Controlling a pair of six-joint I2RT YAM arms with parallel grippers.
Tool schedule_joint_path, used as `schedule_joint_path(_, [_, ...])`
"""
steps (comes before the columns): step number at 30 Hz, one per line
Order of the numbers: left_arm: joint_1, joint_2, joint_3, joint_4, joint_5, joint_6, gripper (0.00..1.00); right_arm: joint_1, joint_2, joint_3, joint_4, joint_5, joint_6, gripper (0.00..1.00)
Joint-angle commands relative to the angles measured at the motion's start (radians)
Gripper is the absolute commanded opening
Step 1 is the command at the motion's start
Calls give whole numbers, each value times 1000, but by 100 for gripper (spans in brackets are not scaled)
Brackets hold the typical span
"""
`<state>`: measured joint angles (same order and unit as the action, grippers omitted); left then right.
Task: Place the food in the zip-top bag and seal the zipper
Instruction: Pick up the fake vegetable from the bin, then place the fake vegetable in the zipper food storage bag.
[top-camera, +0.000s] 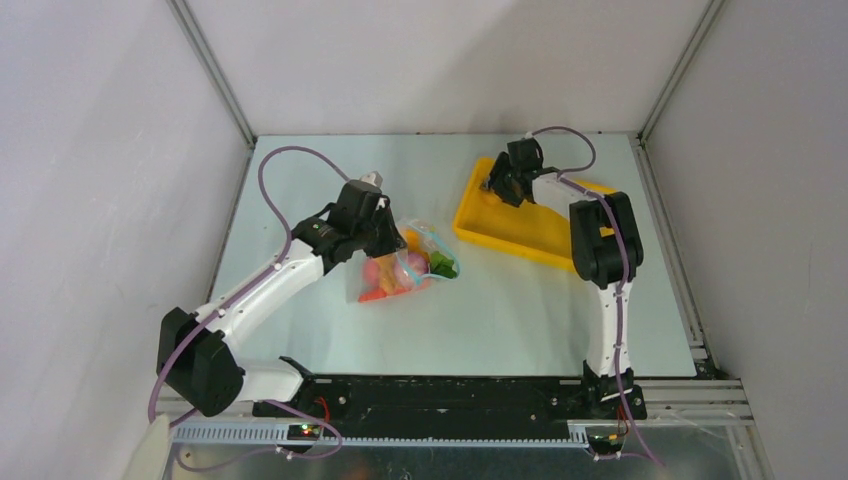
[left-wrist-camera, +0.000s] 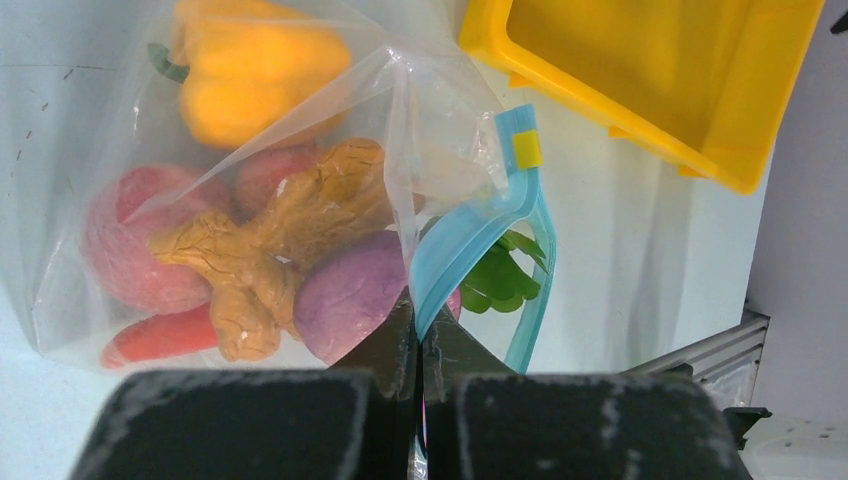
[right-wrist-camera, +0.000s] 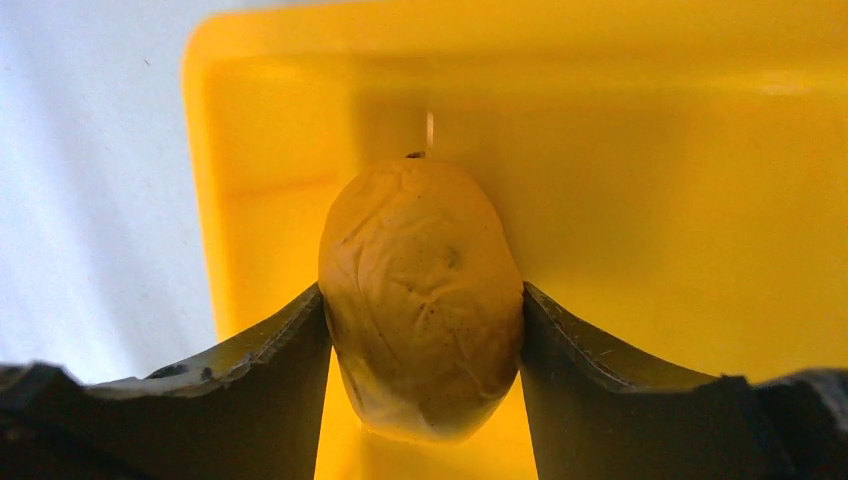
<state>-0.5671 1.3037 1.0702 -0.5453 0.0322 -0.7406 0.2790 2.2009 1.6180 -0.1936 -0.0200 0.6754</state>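
The bag (top-camera: 400, 265) lies just left of the tray (top-camera: 520, 225), already holding most of the food: pepper (left-wrist-camera: 255, 75), peach (left-wrist-camera: 125, 240), ginger (left-wrist-camera: 270, 235), onion (left-wrist-camera: 350, 295) and carrot (left-wrist-camera: 160, 335). Its zipper (left-wrist-camera: 460, 250) gapes on the tray side, unsealed, with a green leaf (left-wrist-camera: 500, 280) at the mouth. The left gripper (left-wrist-camera: 420, 340) is pressed together, pinching the zipper edge. In the tray's far end one mango (right-wrist-camera: 420, 260) is left; the right gripper (right-wrist-camera: 422, 300) has a finger against each side of it. Bagging that piece and sealing are likely all that is left.
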Motion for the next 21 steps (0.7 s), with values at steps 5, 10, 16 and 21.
schedule_joint_path(5, [7,-32,25,8,25,4,0,0,-358,-256,79,15,-108,25])
schedule_joint_path(10, [8,-37,43,-25,8,28,1,57,-547,-408,162,-374,-294,24])
schedule_joint_path(16, [6,-34,72,-81,10,76,1,227,-741,-550,284,-665,-545,25])
schedule_joint_path(21, [6,-47,51,-92,20,89,1,358,-772,-553,220,-705,-654,25])
